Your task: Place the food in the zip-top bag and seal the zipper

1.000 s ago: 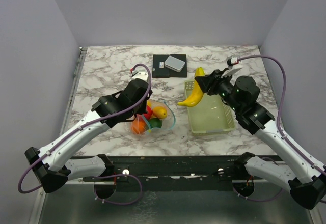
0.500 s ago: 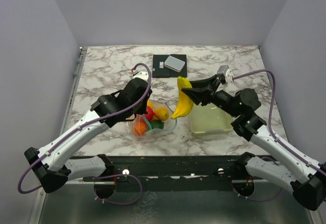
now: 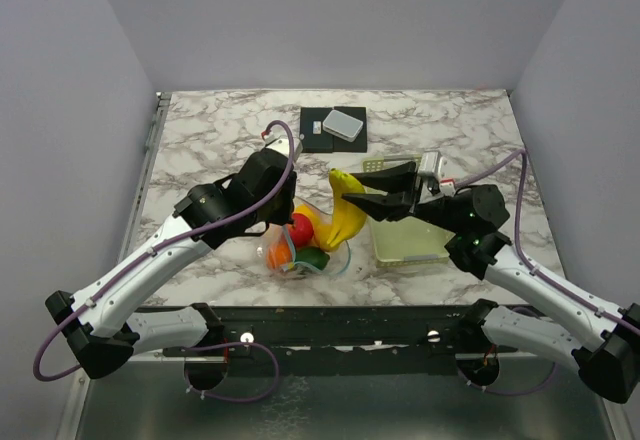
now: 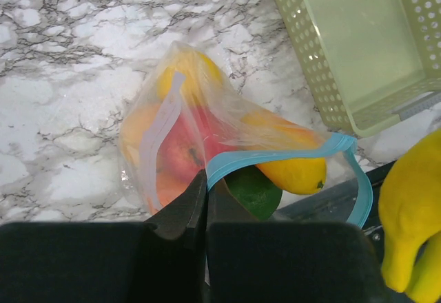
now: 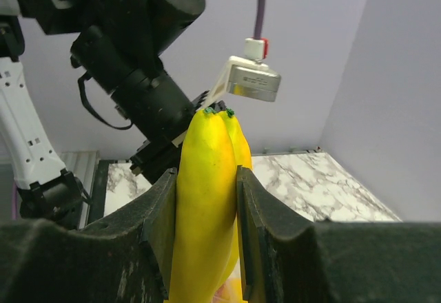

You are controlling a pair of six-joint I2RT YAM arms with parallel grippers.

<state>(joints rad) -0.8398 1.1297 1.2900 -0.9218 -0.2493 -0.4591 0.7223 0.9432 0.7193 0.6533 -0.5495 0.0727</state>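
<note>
Arms (image 3: 170, 255) meet at the zip-top bag (image 3: 322, 260), left claw (image 4: 205, 179) pinching its zipper (image 4: 275, 157), right claw (image 5: 207, 176) clamping the banana (image 3: 346, 216).

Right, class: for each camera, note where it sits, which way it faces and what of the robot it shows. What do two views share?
Top external: above and behind the bases, looking down on the table; left arm and right arm both show.
Left wrist: on the left arm, looking down at the zip-top bag; left tool shows, shut on the zipper.
Right wrist: on the right arm, facing the left arm; right tool shows, gripping the banana.
Shared: all three see the banana.
</note>
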